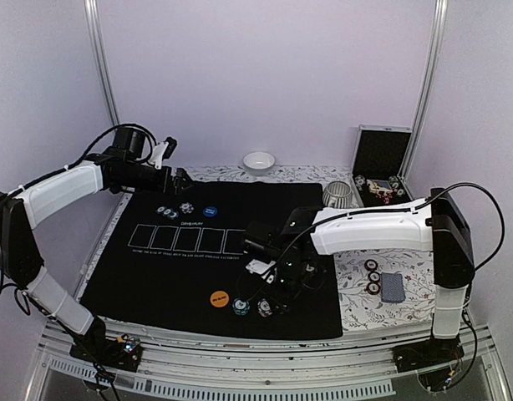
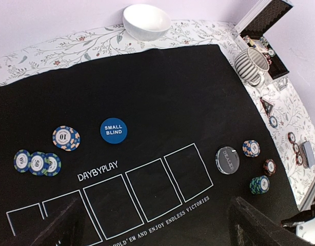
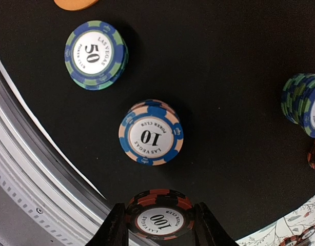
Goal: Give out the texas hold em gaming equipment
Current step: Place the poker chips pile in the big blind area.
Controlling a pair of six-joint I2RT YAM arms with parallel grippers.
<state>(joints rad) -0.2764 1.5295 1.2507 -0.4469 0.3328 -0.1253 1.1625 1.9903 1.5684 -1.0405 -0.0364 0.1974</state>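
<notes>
Gripping a short stack of red-and-black 100 poker chips [image 3: 160, 218] by its sides, the right gripper [image 3: 160, 225] may let it slip; left gripper [image 2: 157, 225] stands open.

Top: high, looking down-forward. Left wrist: oblique, wide. Right wrist: close-up (all share black mat [image 1: 156, 271]).

Matt cloth mat [image 2: 147, 92], plastic chips [image 3: 151, 132], ceramic mug [image 2: 251, 65]

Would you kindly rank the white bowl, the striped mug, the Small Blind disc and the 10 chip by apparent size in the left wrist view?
Largest: white bowl.
Next: striped mug.
Last: Small Blind disc and 10 chip, which look about alike, so unranked.
</notes>
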